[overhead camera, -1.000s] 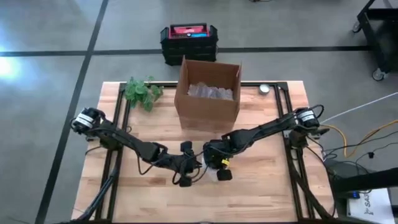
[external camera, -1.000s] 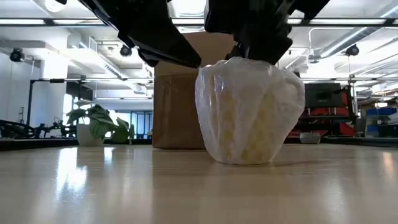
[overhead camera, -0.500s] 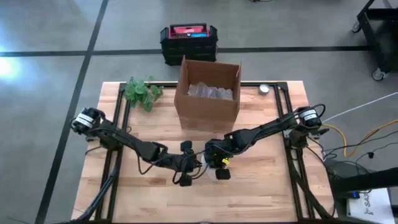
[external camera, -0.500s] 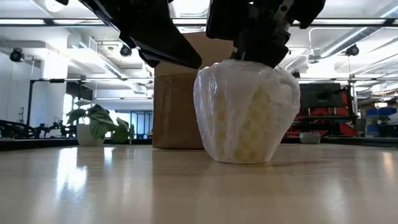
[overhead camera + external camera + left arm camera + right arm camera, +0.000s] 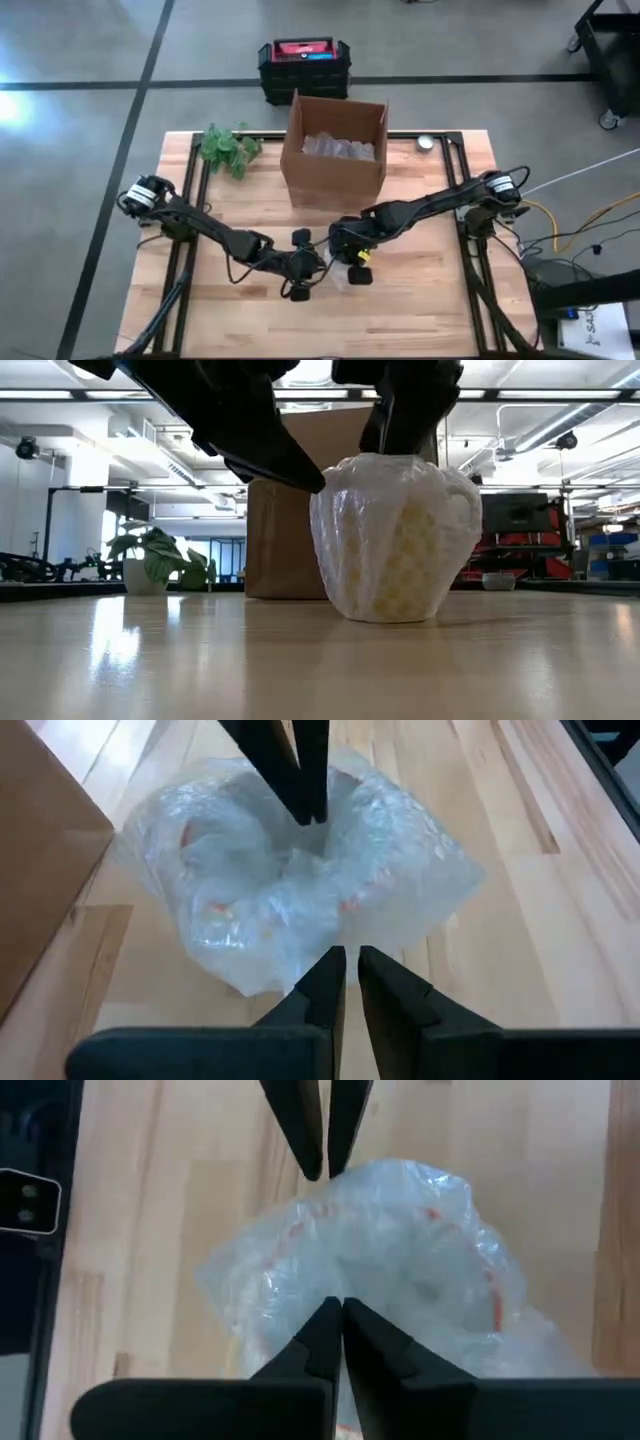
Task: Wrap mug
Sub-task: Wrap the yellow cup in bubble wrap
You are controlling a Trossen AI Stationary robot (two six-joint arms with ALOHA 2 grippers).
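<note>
- Bubble wrap (image 5: 395, 540), clear and dimpled, was seen bunched loosely around the mug (image 5: 400, 575), which stood upright on the table (image 5: 430, 300) just in front of the box (image 5: 335, 150).
- A pale yellow body with orange traces was made out through the film; the wrap's top was gathered into a crumpled, uneven crown with no tape or tie seen.
- The left gripper (image 5: 345, 970) was placed at the mug's left side, its fingers nearly closed with only a thin slit between them; whether any film was caught there could not be told.
- The right gripper (image 5: 338, 1320) was held over the mug's top on the right side, its fingertips pressed together at the wrap's gathered folds; a true pinch on the film could not be confirmed.
- A slip was judged likely: the film looked slick and springy, so a shallow pinch could be lost and the folds could open again.
- A tip or slide of the mug was judged possible if the two grippers pulled unevenly, since the wooden top looked smooth and glossy.
- A clash of fingertips was also a risk, both pairs being close together over one small bundle.
- The box was plain brown cardboard, open-topped, with more clear wrap (image 5: 338, 148) inside.
- A small leafy plant (image 5: 228, 148) stood to one side of the box.
</note>
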